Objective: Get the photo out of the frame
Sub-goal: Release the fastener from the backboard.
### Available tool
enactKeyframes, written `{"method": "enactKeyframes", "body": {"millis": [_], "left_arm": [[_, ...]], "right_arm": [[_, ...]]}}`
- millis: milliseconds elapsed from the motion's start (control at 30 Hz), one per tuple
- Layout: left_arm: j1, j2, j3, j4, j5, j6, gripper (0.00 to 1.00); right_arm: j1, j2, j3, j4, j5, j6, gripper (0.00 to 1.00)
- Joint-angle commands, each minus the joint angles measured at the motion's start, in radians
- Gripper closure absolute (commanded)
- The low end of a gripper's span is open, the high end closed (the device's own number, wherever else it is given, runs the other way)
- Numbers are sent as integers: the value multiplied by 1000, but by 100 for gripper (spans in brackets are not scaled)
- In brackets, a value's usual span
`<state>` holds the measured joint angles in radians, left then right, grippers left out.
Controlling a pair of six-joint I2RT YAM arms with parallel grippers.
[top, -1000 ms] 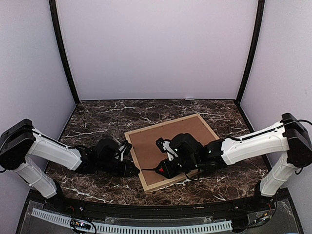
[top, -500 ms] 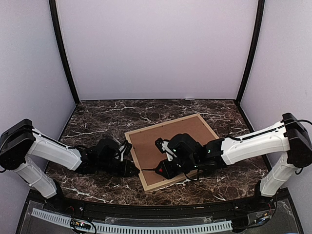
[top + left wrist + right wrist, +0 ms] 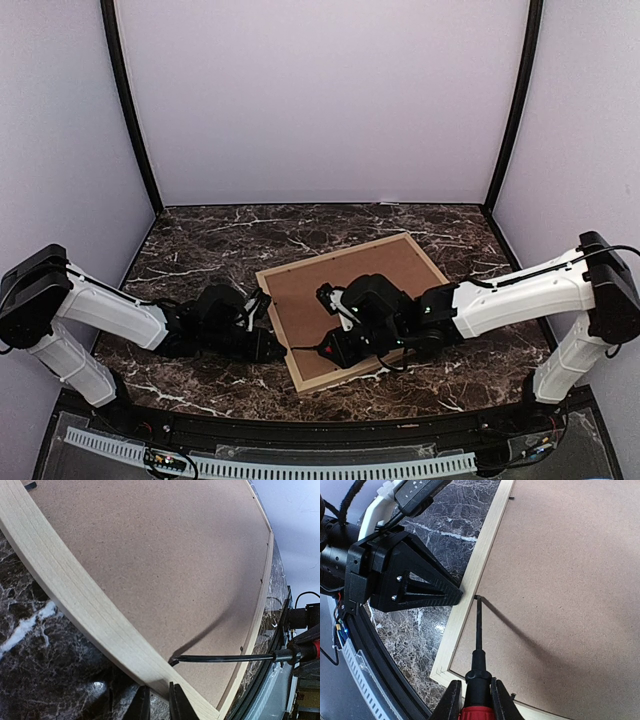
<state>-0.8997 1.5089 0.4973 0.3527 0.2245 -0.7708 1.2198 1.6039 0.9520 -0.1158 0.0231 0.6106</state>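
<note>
"Two pincers to enter, right one first," Ito says. "State?"

"The right gripper is clamped on the red handle of a screwdriver," Noor reads off. "In its wrist view the black shaft runs out toward 12 o'clock. The tip sits at a small tab on the inner lip of the frame."

"Left?"

"The left gripper has its fingers drawn narrow, with nothing seen between them. The tips are at the outer face of that same rail. It reads as a brace."

"And the photo?"

"Not visible. The frame lies face down on the marble table. Only the brown backing board shows, seated inside the moulding. The photo is presumably beneath it."

"Relation for the next move?"

"Overhead, the tab lies at 9 o'clock from the right gripper, straight along the shaft. The frame's long axis runs near the 9-to-3 line, far end tipped toward 2. The worked rail is the one at the 9 end, and it looks the shorter. The bulk of the board, and so the photo, lies toward 12 to 1 o'clock from the right gripper. The left arm is nearer the rail, but the right arm is over the board and holds the tool."

"Judgement?"

"The board is not yet freed, and other tabs show along the rails. The likely move is to lever this tab clear. The risk is the tip skating across the board."
</note>
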Motion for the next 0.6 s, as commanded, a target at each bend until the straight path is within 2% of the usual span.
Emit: {"method": "enactKeyframes", "body": {"millis": [0, 567], "left_arm": [[-11, 19, 12, -14, -23, 11, 85], [-12, 24, 7, -14, -27, 11, 86]], "right_arm": [[50, 1, 58, 91, -104, -3, 100], [73, 26, 82, 99, -121, -6, 100]]}}
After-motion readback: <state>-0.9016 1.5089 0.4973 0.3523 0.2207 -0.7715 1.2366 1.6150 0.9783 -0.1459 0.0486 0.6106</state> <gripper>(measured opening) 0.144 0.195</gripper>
